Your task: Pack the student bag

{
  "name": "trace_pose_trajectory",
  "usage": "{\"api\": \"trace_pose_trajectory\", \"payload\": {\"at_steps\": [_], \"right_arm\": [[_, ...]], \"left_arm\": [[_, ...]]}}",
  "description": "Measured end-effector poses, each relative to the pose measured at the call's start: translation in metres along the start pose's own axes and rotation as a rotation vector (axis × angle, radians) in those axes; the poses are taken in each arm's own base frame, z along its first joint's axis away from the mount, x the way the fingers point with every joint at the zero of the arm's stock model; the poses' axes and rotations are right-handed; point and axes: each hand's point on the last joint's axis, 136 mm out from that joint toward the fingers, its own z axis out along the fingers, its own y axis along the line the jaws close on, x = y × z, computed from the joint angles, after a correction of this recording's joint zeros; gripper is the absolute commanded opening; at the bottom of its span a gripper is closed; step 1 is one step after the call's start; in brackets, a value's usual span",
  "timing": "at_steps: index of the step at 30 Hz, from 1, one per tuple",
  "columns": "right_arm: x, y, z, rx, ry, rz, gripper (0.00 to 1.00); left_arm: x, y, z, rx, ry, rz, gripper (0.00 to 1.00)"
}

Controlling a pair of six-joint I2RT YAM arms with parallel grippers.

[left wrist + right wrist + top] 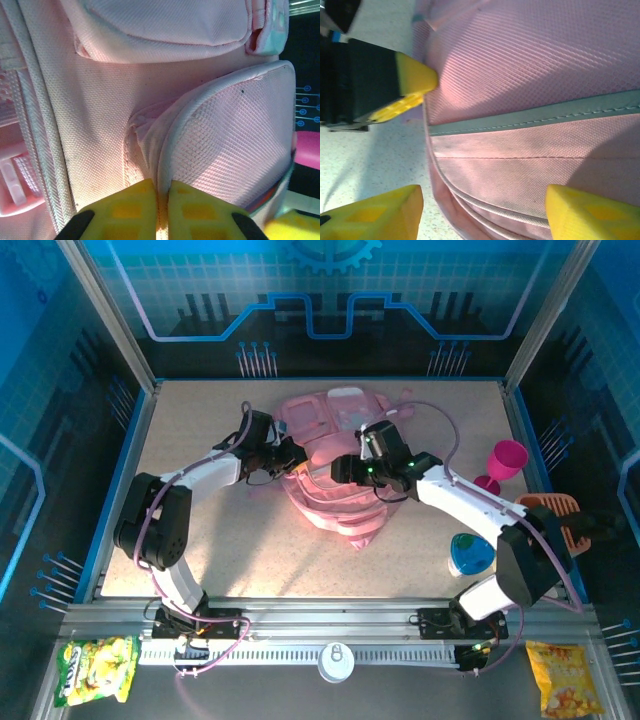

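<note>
Insp. note: student bag (335,465) lies on tabletop (200,530), centre twd far edge, straps spread twd near side. Left gripper (161,192) at bag's left side: jaws closed tight, pinching pale piping of a front pocket. Right gripper (482,200) over bag's middle: jaws apart, straddling pink fabric w/ grey trim strip, nothing clamped. Magenta goblet (505,462) upright nr right edge, apart from bag.

Left arm (205,472) jaws clamped; right arm (470,502) jaws apart.
</note>
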Motion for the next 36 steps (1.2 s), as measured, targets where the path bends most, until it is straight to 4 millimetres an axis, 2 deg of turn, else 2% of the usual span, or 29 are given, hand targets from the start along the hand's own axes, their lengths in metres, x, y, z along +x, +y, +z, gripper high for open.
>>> {"api": "trace_pose_trajectory", "payload": {"at_steps": [2,12,17,20,24,28,32,36], "right_arm": [[0.002,-0.007,0.005,0.016,0.013,0.01,0.65],[-0.002,-0.034,0.032,0.069,0.073,0.037,0.64],[-0.018,-0.043,0.045,0.091,0.084,0.014,0.63],[-0.029,-0.051,0.046,0.111,0.06,-0.008,0.63],[-0.04,-0.056,0.038,0.133,0.017,-0.028,0.63],[-0.038,-0.053,0.009,0.142,-0.048,-0.043,0.63],[-0.021,-0.044,-0.021,0.145,-0.114,-0.034,0.59],[0.016,-0.029,-0.025,0.126,-0.125,-0.01,0.56]], "left_arm": [[0.001,-0.001,0.0,0.008,0.005,-0.002,0.0],[0.006,-0.005,-0.001,0.065,-0.004,0.016,0.0],[0.013,-0.007,-0.002,0.085,-0.023,0.0,0.0],[0.021,-0.011,0.002,0.091,-0.012,-0.008,0.0],[0.033,-0.018,0.007,0.098,0.014,-0.01,0.0],[0.042,-0.022,0.01,0.104,0.037,-0.017,0.0],[0.045,-0.024,0.011,0.109,0.051,-0.017,0.0],[0.045,-0.026,0.011,0.113,0.052,-0.023,0.0]]}}
